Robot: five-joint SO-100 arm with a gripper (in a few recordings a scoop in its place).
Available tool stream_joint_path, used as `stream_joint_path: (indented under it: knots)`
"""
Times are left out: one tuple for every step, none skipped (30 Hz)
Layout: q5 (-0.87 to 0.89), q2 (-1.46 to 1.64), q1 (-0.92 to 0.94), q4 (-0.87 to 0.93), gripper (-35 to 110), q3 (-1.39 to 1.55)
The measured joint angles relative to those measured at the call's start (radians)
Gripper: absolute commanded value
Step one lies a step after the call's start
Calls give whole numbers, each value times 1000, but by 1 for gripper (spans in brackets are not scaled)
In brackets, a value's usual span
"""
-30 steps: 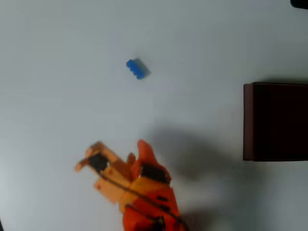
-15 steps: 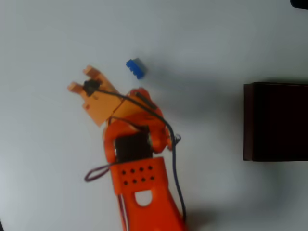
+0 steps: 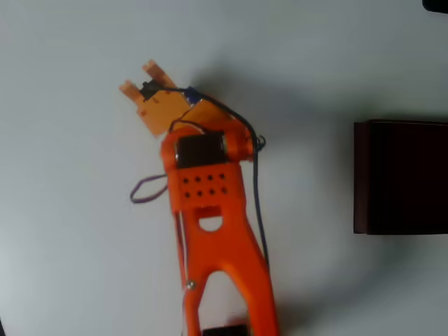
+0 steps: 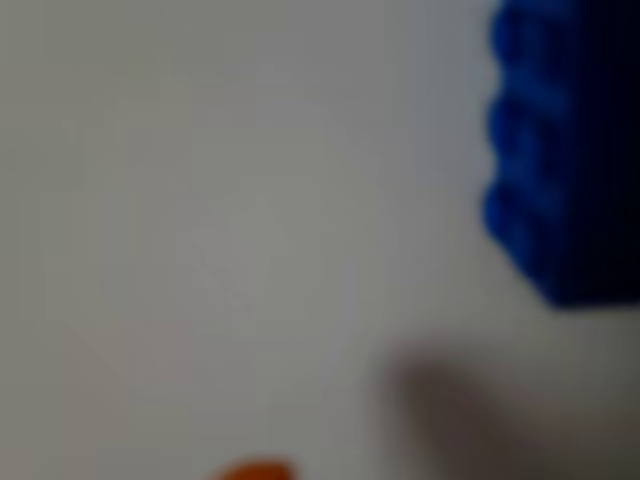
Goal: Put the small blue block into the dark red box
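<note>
The small blue block (image 4: pixel 560 150) fills the right edge of the wrist view, close and blurred, studs facing left. In the overhead view my orange gripper (image 3: pixel 190 105) sits right over the spot where the block lay, and the wrist covers the block. A pale orange bracket with a black part (image 3: pixel 150 94) sticks out to the upper left. An orange fingertip (image 4: pixel 255 470) pokes in at the bottom of the wrist view. The jaws are hidden, so their state is unclear. The dark red box (image 3: pixel 360 175) stands at the right edge, far from the gripper.
The orange arm (image 3: pixel 210 231) runs up from the bottom edge across the middle of the pale table (image 3: pixel 70 210). A purple cable loop (image 3: pixel 143 189) hangs off its left side. A dark object (image 3: pixel 435 5) sits in the top right corner.
The arm has stretched up the picture from the bottom edge. The gripper travelled up and to the right and now covers the blue block, which has not visibly moved.
</note>
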Motion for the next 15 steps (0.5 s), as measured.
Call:
stream_joint_path:
  knots:
    - [0,-18,5,5,20,-18]
    - [2,-37,11,8,20,-35]
    - [6,-55,18,18,20,-58]
    - [15,-71,20,32,20,-81]
    - [20,-77,20,38,20,-98]
    - [21,-89,18,51,20,-121]
    - [17,-112,14,66,20,-150]
    - [21,-138,8,78,21,-181]
    - [21,-163,5,98,21,-209]
    - [21,-179,5,112,21,-236]
    - [23,-183,5,121,21,-255]
    - [32,-192,6,126,21,-276]
    - [44,-201,9,124,21,-295]
    - [52,-215,12,138,21,-304]
    - [52,-230,12,150,21,-316]
